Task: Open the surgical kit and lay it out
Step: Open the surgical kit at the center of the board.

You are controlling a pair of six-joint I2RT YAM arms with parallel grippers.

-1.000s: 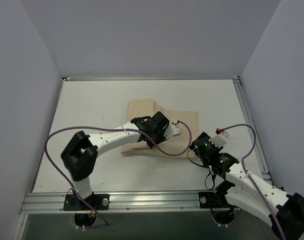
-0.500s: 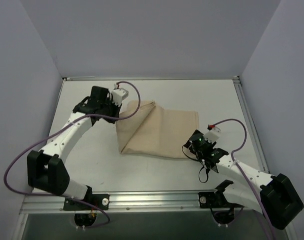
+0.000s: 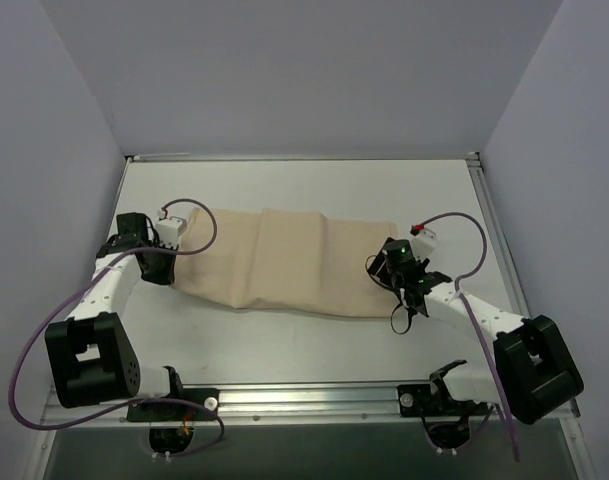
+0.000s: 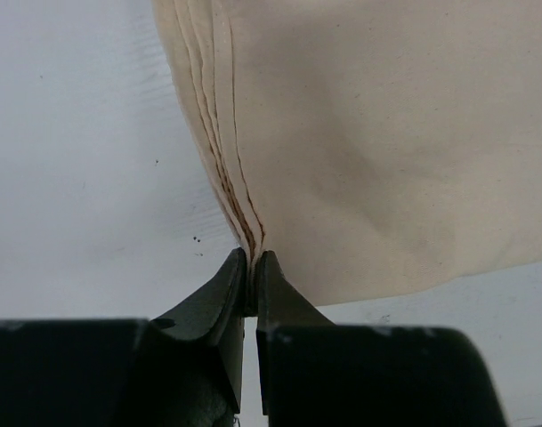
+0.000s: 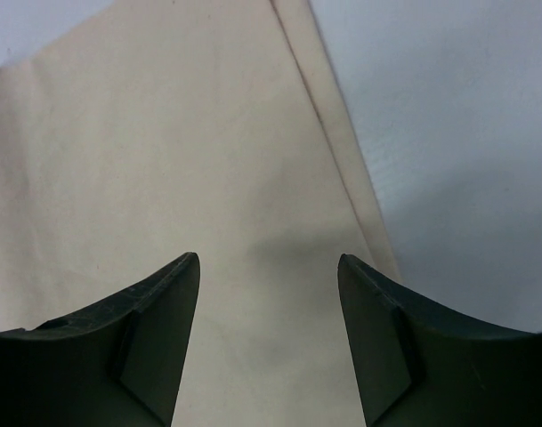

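**Two arms working at opposite ends of a beige wrap**

From above, the wrap [image 3: 284, 265] is lying as a long band across the middle of the white table [image 3: 314, 190], running left to right. The left gripper [image 3: 167, 262] is sitting at its left end and the right gripper [image 3: 382, 272] is hanging over its right end.

The left wrist view is showing what the overhead view cannot: the two dark fingers [image 4: 219, 302] are pressed nearly together, pinching a stacked corner of the cloth [image 4: 359, 151], with several layered edges fanning away from the tips.

The right wrist view is showing the right gripper [image 5: 269, 267] with its jaws standing wide and nothing between them, looking down on flat cloth [image 5: 146, 160] with a folded edge and bare table just to the right.

The left arm is stretching low along the table's left side, elbow near its base. The right arm is bending inward from the right, wrist pointing toward the cloth.
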